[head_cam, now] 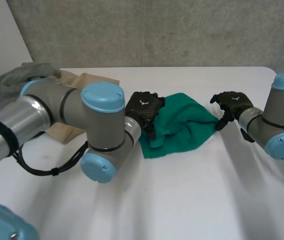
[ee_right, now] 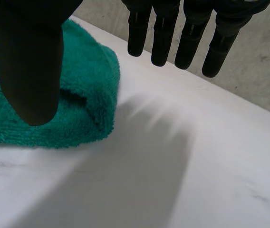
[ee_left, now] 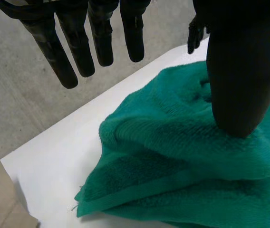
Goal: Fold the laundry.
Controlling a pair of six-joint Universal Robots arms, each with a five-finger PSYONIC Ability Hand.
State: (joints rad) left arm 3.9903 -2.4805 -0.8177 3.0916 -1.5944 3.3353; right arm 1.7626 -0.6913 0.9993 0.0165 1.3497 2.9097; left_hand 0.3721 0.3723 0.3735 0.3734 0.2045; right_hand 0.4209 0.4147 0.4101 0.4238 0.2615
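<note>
**One green towel, bunched between two open hands**

We saw a single green towel (head_cam: pixel 182 125) lying crumpled on the white table (head_cam: pixel 192 200). Its long axis ran from the left hand (head_cam: pixel 144 111) across to the right hand (head_cam: pixel 232 105). A folded, hemmed edge lay at the left hand's end, and a rounded, rolled-over edge lay beside the right hand.

The left hand was spread wide, its fingers (ee_left: pixel 78 52) straight and gripping nothing. They reached out past the towel's far edge. Its thumb (ee_left: pixel 239 85) stood over the heap, and we could not tell whether it touched. The right hand was also spread, with straight fingers (ee_right: pixel 187 42) over bare table just beside the towel's end and nothing in its grasp.

Bare tabletop lay under the right palm and on the near side of both hands, leaving open room there.

Behind the left arm, well apart from the towel, we counted one beige cloth (head_cam: pixel 84 80) and one grey cloth (head_cam: pixel 12 82).
</note>
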